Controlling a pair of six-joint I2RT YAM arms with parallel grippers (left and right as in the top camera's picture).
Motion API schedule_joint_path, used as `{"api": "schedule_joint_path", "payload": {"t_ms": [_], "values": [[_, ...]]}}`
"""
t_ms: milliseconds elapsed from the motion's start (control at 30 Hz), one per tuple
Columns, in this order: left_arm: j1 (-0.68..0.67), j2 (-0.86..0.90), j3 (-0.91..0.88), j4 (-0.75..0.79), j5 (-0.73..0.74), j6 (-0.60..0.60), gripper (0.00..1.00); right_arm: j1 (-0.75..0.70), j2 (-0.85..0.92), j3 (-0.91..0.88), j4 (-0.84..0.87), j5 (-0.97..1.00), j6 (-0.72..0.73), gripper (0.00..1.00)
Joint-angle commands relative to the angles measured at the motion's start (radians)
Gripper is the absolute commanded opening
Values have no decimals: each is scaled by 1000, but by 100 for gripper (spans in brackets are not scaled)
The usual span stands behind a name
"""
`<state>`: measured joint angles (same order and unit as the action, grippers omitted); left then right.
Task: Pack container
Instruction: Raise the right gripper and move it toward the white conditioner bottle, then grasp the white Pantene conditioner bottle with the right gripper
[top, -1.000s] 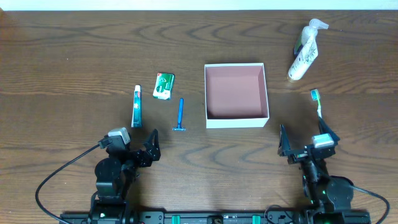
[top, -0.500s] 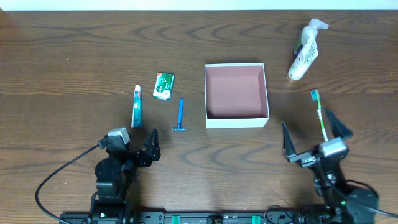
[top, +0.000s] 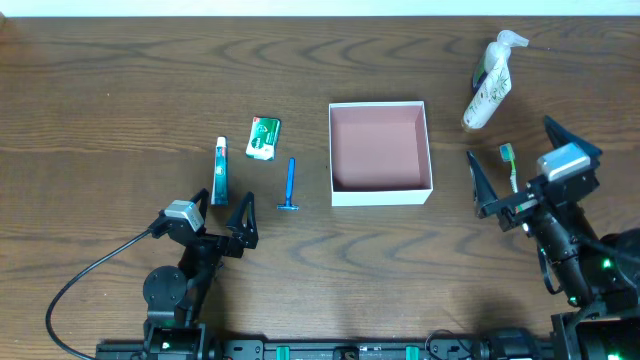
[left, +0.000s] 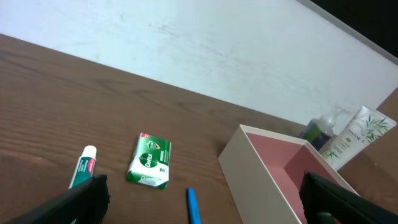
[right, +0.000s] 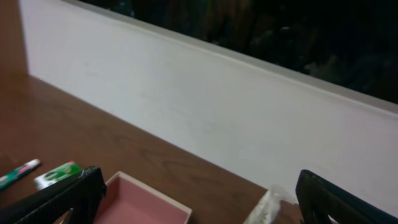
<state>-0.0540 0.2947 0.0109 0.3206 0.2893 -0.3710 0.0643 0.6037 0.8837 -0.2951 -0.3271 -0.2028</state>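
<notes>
Left end effector wide, right end effector wide over toothbrush, beside container

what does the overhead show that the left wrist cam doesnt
Only overhead: the toothbrush and the right gripper, open. Only left wrist: the white wall behind the table, seen at a slant. Both: the container, green packet, toothpaste tube, blue razor and white bottle.
</notes>
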Motion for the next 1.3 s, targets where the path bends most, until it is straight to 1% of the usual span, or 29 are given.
{"api": "schedule_joint_path", "payload": {"t_ms": [0,167,300,367,500,633,733,833,1067,1133,1267], "values": [[5,-2,7,-3,20,-8,98,8,8,31,-19,-70,-16,99],[5,-2,6,-63,20,-8,98,8,26,32,-46,-11,-30,99],[5,-2,6,-140,20,-8,98,2,104,68,-50,0,-8,99],[5,-2,6,-187,20,-8,98,-11,174,132,-80,-2,5,99],[5,-2,6,-290,16,-8,98,-38,356,360,-235,-14,7,99],[5,-2,6,-294,10,-8,98,-40,512,588,-406,-14,7,99],[5,-2,6,-294,10,-8,98,-39,569,680,-473,-19,8,99],[5,-2,6,-294,10,-8,98,-39,579,695,-483,-21,7,99],[5,-2,6,-294,10,-8,98,-56,594,703,-516,42,11,99],[5,-2,6,-295,10,-8,98,-79,618,721,-547,40,34,99],[5,-2,6,-311,10,-8,98,-120,692,797,-660,31,33,99]]}}
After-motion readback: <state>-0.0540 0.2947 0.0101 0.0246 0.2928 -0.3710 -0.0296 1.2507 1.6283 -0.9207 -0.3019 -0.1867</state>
